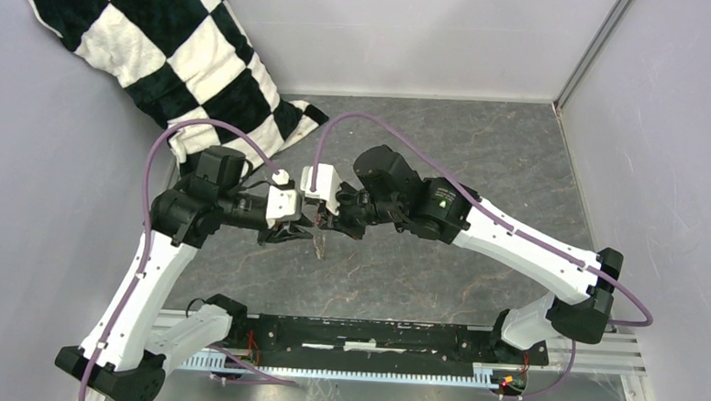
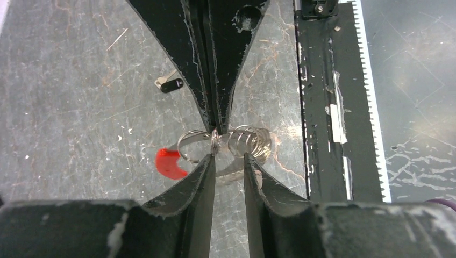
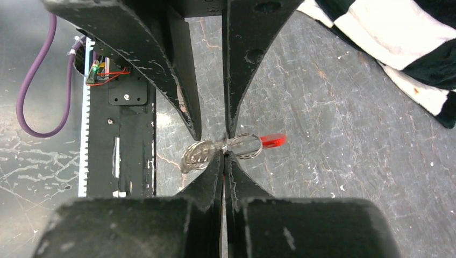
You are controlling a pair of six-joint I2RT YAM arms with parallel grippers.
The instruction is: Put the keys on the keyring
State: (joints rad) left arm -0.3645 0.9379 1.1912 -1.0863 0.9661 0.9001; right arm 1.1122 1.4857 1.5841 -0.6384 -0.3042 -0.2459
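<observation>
R gripper (image 3: 223, 157) is fully closed, tips pinching the keyring (image 3: 198, 154) wire & holding it above the grey table (image 2: 80, 118), w/ the red tag (image 2: 170, 164) out at one side. L gripper (image 2: 228, 161) meets it tip-to-tip, jaws part-open w/ a clear gap btwn them, fingertips right at the ring's spread coils; can't tell if they actually bite on it. Small black-headed key (image 2: 171, 85) lies loose on the table, apart from both grippers, not on the ring.
</observation>
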